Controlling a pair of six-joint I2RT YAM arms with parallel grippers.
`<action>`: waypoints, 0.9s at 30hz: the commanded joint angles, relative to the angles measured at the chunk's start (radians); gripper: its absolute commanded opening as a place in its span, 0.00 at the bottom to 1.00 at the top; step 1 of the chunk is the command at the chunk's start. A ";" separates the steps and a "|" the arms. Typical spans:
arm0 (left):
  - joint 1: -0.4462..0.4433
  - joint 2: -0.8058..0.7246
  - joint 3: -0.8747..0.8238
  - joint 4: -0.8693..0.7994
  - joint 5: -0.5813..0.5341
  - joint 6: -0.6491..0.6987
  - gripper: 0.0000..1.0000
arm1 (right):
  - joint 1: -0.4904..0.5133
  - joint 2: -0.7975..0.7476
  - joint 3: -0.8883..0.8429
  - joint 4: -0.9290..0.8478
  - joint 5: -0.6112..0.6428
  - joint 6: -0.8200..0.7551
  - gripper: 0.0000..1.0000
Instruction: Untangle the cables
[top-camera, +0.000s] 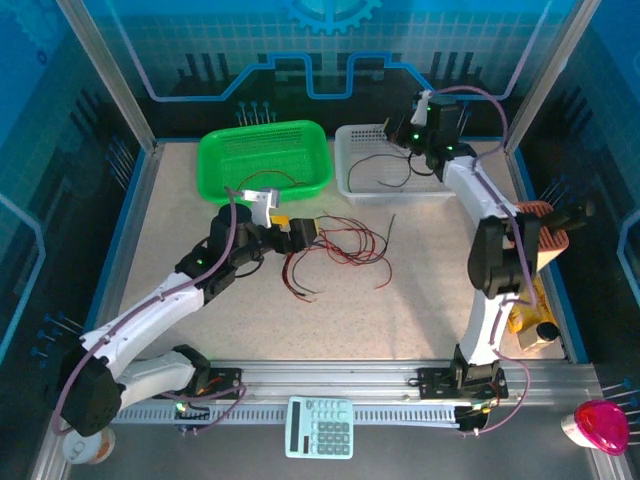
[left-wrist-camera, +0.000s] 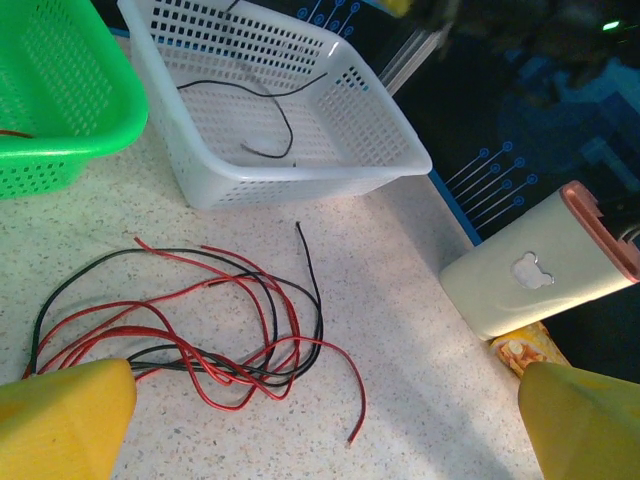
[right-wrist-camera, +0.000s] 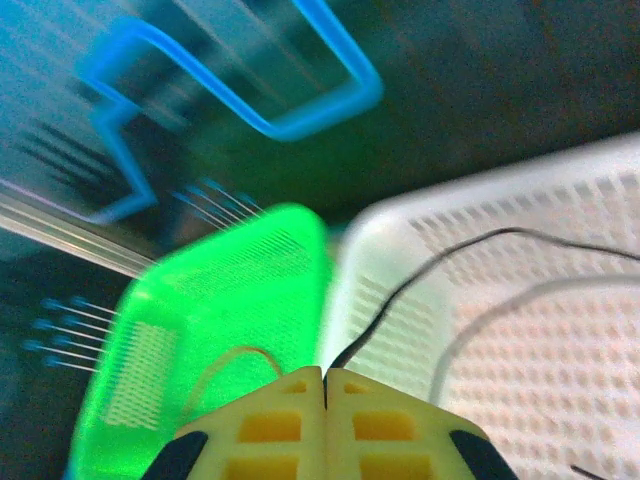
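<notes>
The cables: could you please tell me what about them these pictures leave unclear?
- Left wrist view: the near ends of the tangled cables, covered by the left finger.
- Right wrist view: whether the shut right gripper pinches the black cable; motion blur.
- Top view: strand count in the tangle; too thin.

Speckled table (top-camera: 420, 300); green basket (top-camera: 300, 140) and white basket (top-camera: 352, 160) at far edge; red-black cables (top-camera: 345, 245) tangled mid-table.

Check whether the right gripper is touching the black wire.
Touching. In the right wrist view, the black wire runs straight out from between the shut fingertips of the right gripper, above the white basket.
</notes>
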 joint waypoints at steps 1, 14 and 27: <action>-0.008 0.010 0.029 0.008 -0.014 -0.008 0.99 | -0.010 0.068 0.069 -0.125 0.053 -0.052 0.00; -0.007 0.019 0.018 0.019 -0.018 -0.017 0.99 | -0.010 0.182 0.071 -0.177 0.057 -0.041 0.11; -0.007 0.008 0.025 0.008 -0.021 -0.021 0.99 | -0.071 0.108 0.079 -0.228 0.073 -0.081 0.70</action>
